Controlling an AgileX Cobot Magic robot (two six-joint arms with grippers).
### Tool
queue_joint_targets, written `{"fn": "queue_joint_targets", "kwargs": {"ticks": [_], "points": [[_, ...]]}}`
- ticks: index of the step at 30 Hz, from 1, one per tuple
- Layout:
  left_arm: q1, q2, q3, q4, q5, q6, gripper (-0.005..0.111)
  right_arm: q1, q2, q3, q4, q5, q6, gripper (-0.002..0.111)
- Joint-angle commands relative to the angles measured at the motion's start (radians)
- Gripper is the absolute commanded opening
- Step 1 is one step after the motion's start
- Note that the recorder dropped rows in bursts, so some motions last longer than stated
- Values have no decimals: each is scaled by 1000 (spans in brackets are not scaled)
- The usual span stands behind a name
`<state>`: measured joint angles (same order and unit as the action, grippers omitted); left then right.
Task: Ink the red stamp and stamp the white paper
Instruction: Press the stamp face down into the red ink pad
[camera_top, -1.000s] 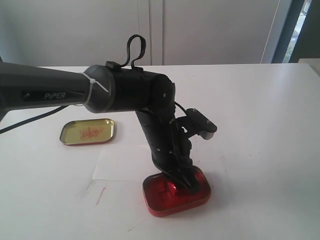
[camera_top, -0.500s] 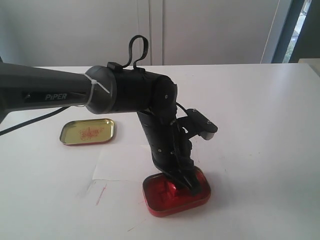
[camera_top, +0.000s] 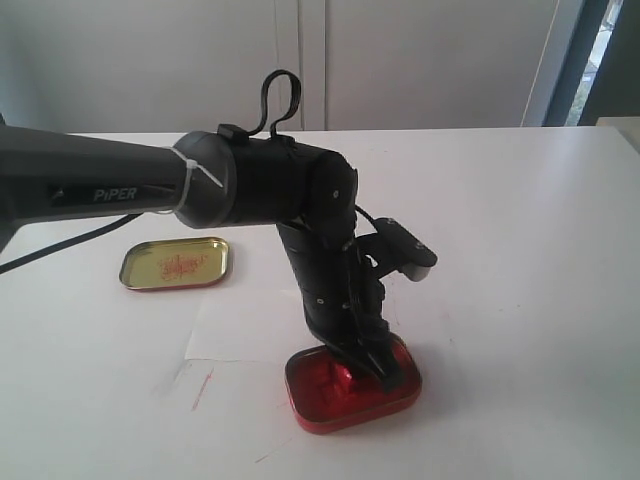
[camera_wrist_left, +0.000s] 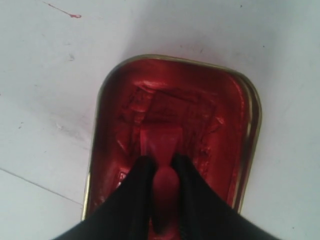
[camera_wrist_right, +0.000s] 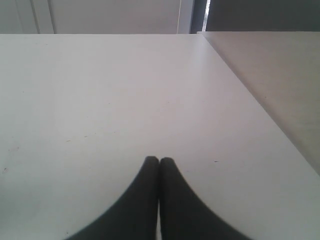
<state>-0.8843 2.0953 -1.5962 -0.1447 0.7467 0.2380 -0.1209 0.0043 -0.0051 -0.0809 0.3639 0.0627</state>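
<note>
Black left hand (camera_wrist_left: 163, 161) points steeply down, pinching the red stamp (camera_wrist_left: 160, 141) inside the ink tin (camera_wrist_left: 253, 115).

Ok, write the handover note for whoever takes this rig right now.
Left claw: shut on the small dark-red plastic hand stamp, held down in the red rounded-rectangle ink tin.
Right claw: shut, empty, over the white table.
Thin white paper sheet: flat on the table beside the tin, between it and the gold shallow tin lid. No print shows on its visible part.
Done: stamp grasped, inking under way.
Left: lift the stamp, carry it to the paper, press.
</note>
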Motion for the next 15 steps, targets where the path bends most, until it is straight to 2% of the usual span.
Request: {"fn": "queue_joint_targets", "kwargs": {"ticks": [1,9,15], "points": [[-4,16,-25,59,103,-24,0,2,-4,5,2,-15,2,0],[-4,14,-91,67,145,-29,0,2,-4,5,2,-15,2,0],[-4,-4,-92,82,169,-45,0,2,-4,5,2,-15,2,0]]}}
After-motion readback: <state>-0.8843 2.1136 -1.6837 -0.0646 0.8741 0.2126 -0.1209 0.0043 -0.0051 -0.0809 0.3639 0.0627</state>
